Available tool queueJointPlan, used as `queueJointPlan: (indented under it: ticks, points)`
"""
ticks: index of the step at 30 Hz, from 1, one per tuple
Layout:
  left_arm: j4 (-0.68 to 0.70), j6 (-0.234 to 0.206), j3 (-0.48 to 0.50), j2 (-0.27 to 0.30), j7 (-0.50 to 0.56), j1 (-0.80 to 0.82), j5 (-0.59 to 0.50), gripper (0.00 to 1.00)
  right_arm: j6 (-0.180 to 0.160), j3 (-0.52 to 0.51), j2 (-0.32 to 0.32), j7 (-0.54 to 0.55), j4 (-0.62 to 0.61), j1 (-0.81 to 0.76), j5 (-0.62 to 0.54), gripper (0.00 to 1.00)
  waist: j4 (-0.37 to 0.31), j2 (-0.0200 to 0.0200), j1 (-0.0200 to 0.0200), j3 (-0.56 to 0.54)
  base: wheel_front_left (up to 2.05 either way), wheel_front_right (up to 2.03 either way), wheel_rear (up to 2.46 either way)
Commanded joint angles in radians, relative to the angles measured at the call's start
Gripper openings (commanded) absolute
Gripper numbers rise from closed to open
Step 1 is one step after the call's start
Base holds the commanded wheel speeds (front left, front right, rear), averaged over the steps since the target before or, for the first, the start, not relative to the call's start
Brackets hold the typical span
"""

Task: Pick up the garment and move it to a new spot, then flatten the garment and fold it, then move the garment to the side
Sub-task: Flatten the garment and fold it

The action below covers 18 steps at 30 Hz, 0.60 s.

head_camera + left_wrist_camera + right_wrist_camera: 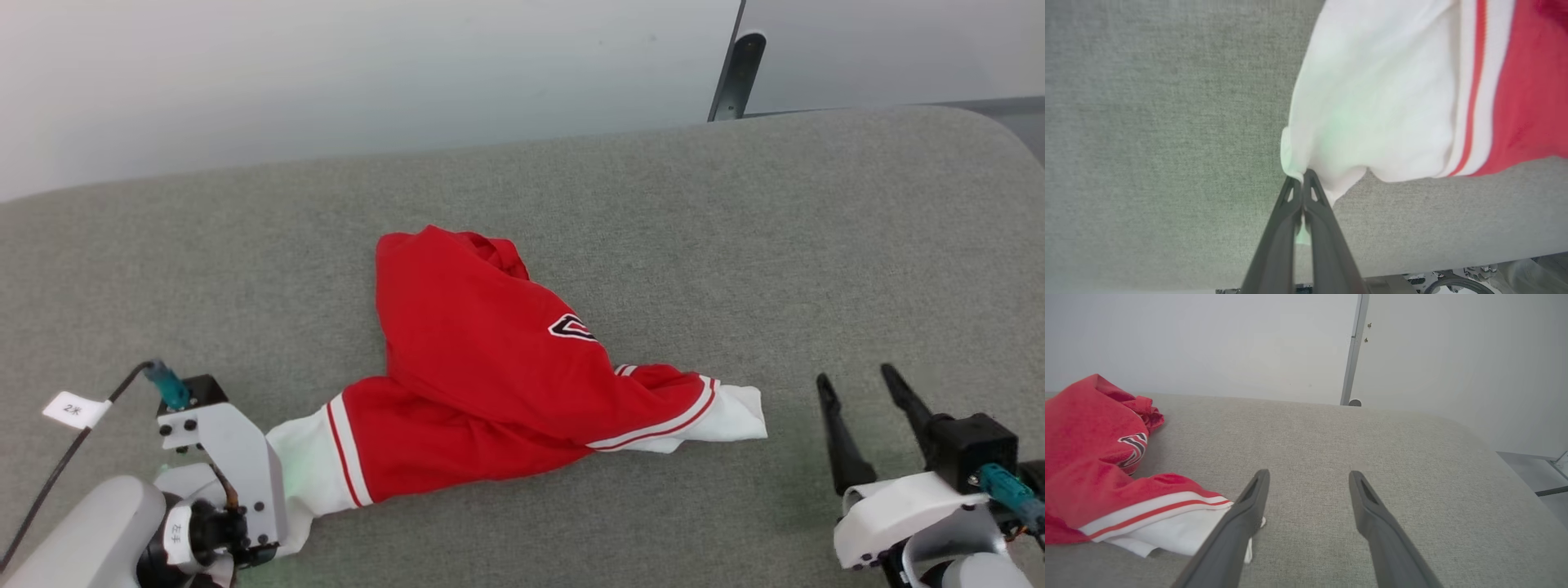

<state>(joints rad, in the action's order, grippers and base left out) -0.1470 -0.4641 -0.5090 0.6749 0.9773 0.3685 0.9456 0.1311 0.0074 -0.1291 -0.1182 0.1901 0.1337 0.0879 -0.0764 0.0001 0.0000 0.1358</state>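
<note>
One red garment (pixel 473 367) lies crumpled in the middle of the grey fabric worktop (pixel 735 204), its two white-ended sleeves trailing left and right and a single black-and-white logo (pixel 573 327) showing. The left gripper (pixel 1303 176), fingers pressed together, pinches the edge of the left cuff (pixel 306 469); in the head view its wrist hides them. The right gripper (pixel 854 377), fingers spread, hovers near the right cuff (pixel 735 412), holding nothing.

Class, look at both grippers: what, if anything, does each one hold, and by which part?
The left gripper is shut on the garment, pinching the edge of its white cuff. The right gripper is open and holds nothing.
</note>
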Motion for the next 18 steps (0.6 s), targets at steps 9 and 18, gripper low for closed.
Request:
queueJointPlan:
  ticks: [9,18]
  points:
    - [0.008,0.030,-0.010,-0.016,-0.057,0.000,-0.024,1.00,-0.001,0.091,-0.060,0.125,-0.016,-0.027,0.105,1.00,0.029,-0.0001,0.0000,-0.048,0.00,0.00,0.00]
    - [-0.025,0.080,-0.031,-0.044,-0.078,-0.004,-0.014,1.00,-0.001,0.161,-0.111,0.282,-0.043,-0.035,0.173,1.00,0.054,-0.0001,0.0000,-0.070,0.00,0.00,0.00]
